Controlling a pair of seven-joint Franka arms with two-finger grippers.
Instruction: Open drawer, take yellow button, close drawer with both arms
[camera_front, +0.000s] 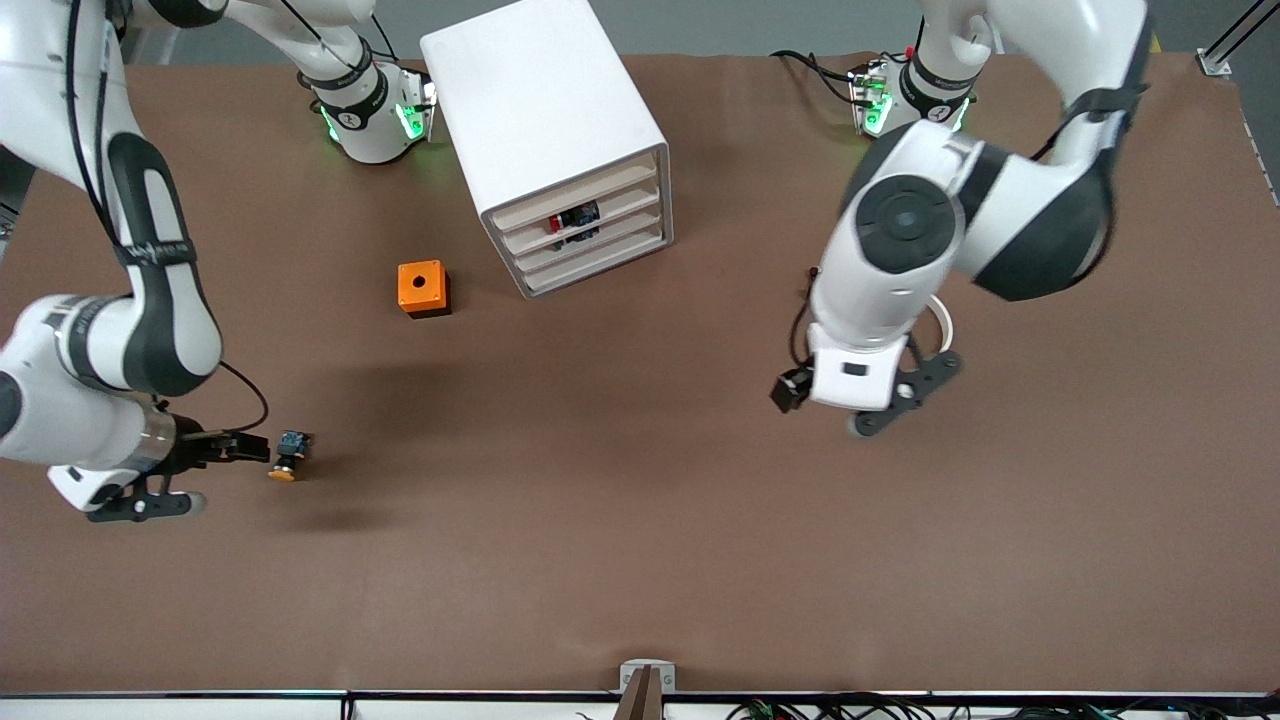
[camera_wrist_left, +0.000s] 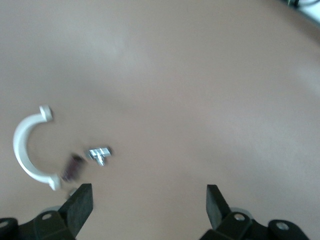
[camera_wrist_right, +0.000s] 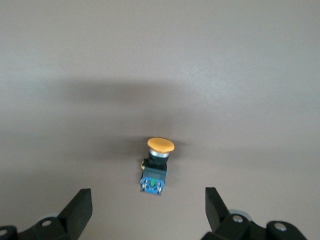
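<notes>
The button (camera_front: 289, 455), blue-and-black with a yellow-orange cap, lies on its side on the bare table near the right arm's end. My right gripper (camera_front: 252, 449) is open well above and beside it, not touching. In the right wrist view the button (camera_wrist_right: 156, 167) lies just ahead of the open gripper (camera_wrist_right: 149, 202). The white cabinet (camera_front: 540, 110) stands farther from the front camera, and its uppermost drawer (camera_front: 572, 193) looks pushed in. My left gripper (camera_wrist_left: 149, 202) is open and empty above the table toward the left arm's end.
An orange box with a hole (camera_front: 423, 288) sits beside the cabinet. A small dark and red part (camera_front: 575, 218) shows at a lower drawer's front. A white half-ring clamp (camera_wrist_left: 25, 150) and a small metal piece (camera_wrist_left: 100, 154) lie under the left hand.
</notes>
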